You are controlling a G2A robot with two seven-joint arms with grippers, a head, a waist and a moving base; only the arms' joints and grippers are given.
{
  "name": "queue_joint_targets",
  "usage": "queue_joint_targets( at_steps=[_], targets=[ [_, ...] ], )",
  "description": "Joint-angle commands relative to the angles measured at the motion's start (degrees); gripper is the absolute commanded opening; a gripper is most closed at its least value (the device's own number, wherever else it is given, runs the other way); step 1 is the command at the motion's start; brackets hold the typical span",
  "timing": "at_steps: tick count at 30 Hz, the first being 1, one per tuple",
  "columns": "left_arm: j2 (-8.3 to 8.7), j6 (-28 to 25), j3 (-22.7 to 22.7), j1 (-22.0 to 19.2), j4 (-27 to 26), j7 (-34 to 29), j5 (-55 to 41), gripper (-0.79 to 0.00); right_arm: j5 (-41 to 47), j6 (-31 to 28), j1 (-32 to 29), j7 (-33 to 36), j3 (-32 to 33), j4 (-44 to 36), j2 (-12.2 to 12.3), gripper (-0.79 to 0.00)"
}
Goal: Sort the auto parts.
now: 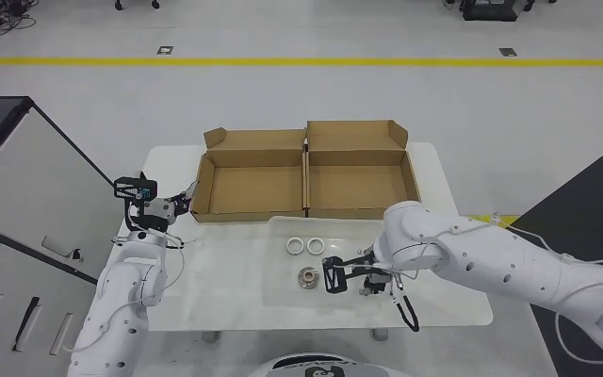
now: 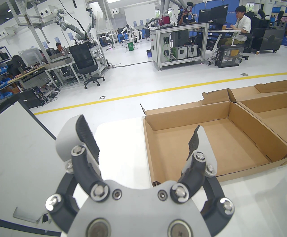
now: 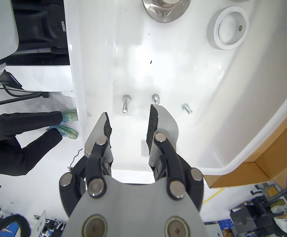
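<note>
Tray [image 3: 139, 74] with bolts [image 3: 125, 103], white rings [image 1: 296, 246], metal flange [image 1: 305, 278], beside cardboard boxes [image 1: 254, 188]

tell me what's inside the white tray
Two white rings, a metal flange and three bolts. The right arm hides the tray's right end in the top view.

White counter [image 1: 431, 166] is recorded on a pale grey floor. A yellow line [image 1: 301, 61] is painted across the floor beyond the counter's far edge. Two small square floor plates [image 1: 165, 49] [image 1: 508, 52] are set just past it, well apart. A slanted white panel [image 1: 47, 179] is noted beside the counter's left end. In the room behind are seen a black office chair [image 2: 86, 64], a green bin [image 2: 130, 46], an aluminium-framed equipment rack [image 2: 177, 44] and dark monitors [image 2: 218, 13].
</note>
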Motion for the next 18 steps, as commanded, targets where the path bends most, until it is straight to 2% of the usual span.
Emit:
queue_joint_targets(
  at_steps=[1, 18],
  targets=[
    [0.00, 0.0, 0.0, 0.0, 0.0, 0.0, 0.0, 0.000, 0.0, 0.4, -0.2, 0.4, 0.0, 0.2, -0.1, -0.409],
    [0.00, 0.0, 0.0, 0.0, 0.0, 0.0, 0.0, 0.000, 0.8, 2.3, -1.3, 2.3, 0.0, 2.8, -2.1, -0.422]
  ],
)
